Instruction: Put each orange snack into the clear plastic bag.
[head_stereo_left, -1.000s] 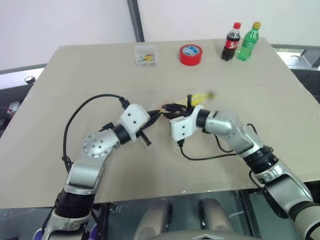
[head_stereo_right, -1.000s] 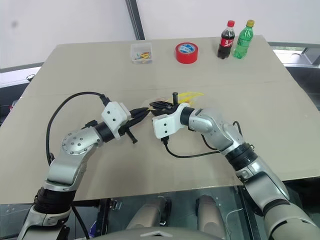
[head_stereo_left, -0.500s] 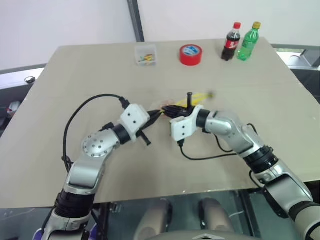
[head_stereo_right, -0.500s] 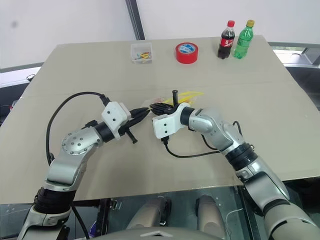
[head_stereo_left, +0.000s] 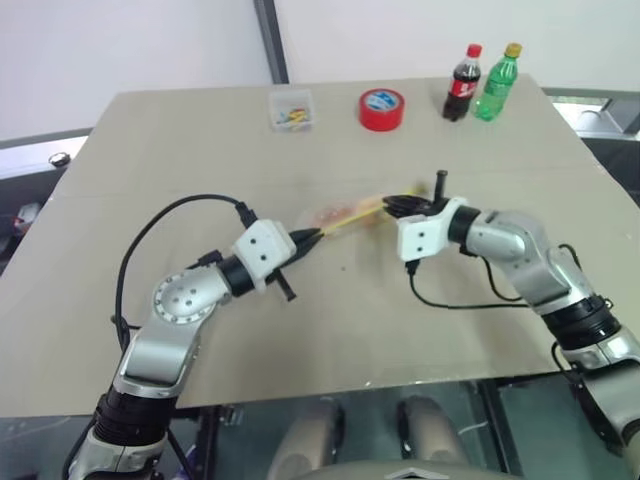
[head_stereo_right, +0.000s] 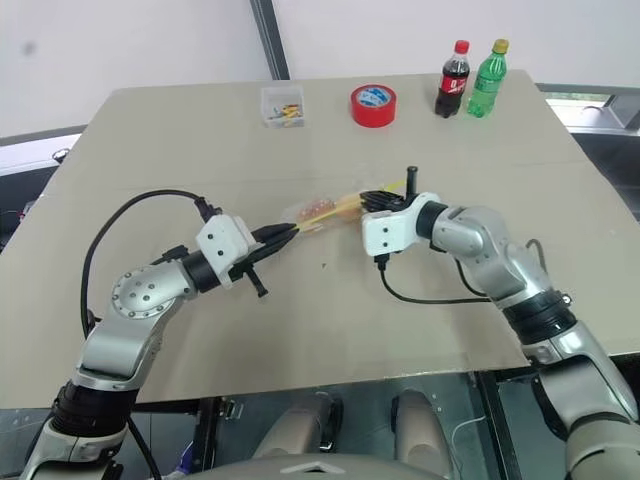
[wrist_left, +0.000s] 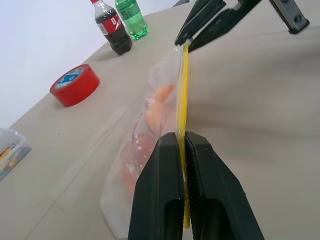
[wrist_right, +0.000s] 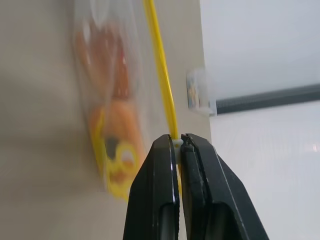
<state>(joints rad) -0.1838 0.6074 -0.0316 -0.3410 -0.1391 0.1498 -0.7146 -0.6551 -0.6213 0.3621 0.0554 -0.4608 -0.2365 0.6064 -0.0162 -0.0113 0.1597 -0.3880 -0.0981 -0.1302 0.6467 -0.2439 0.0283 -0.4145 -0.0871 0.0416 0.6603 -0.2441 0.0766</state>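
The left gripper (wrist_left: 181, 145) and right gripper (wrist_right: 179, 142) each pinch an end of the clear plastic bag's (wrist_left: 145, 135) yellow seal strip above the table (head_stereo_left: 150, 150), both orange snacks (wrist_right: 107, 125) inside, well short of the red tape roll (head_stereo_left: 382, 108), whose label is unreadable.

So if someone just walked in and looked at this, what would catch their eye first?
Probably the clear bag stretched in mid-air over the middle of the table, its yellow seal strip pinched at one end by the left tool and at the other by the right tool, both shut on it. Two orange snacks sit inside the bag. After that, the red tape roll and two bottles at the far edge.
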